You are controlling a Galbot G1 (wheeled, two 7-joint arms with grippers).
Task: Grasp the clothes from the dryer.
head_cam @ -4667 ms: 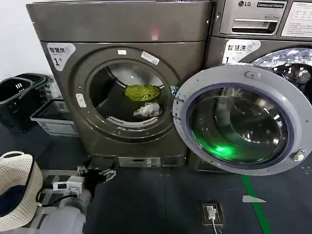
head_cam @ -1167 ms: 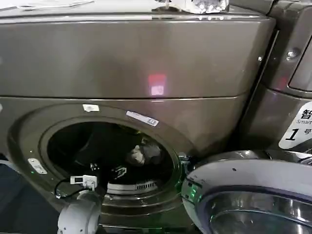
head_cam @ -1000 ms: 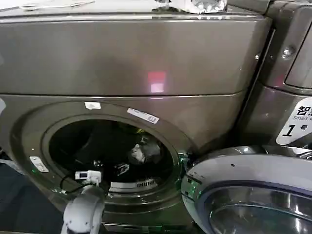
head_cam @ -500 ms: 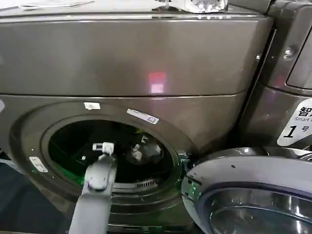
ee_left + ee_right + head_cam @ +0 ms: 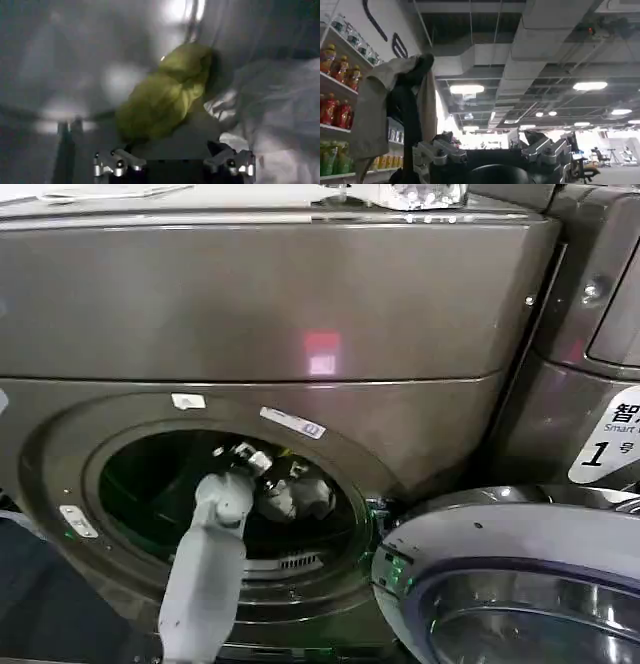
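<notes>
The left arm reaches up from below into the round mouth of the dryer (image 5: 300, 314), the big brown-grey front-loader with the small pink light on its panel, and the left pincer (image 5: 174, 163) hangs inside the drum with its two fingers spread wide and nothing between them. Straight ahead of it in the left wrist view lies the lime-green bundle (image 5: 167, 95), a crumpled lump resting on the drum floor, and just beside it, touching or nearly so, the whitish-grey bundle (image 5: 260, 105) spreads out in loose folds. From the head view the whitish-grey cloth sits in the lower part of the opening just past the wrist, with only a sliver of the green visible above it. Both pieces look light, limp and easy to crush, so I'd judge they will fold and drape rather than hold any shape; a grip on a thin edge would likely slip or drag only a corner. The safer hold seems to be the thick raised middle of the green lump, where the cloth is bunched up, pressing down a little so both fingers gather several layers. The smooth metal underneath may let the bundle slide away when pushed. The right pincer (image 5: 492, 152) is held away from the machine, pointing up toward the ceiling, fingers apart and empty.
</notes>
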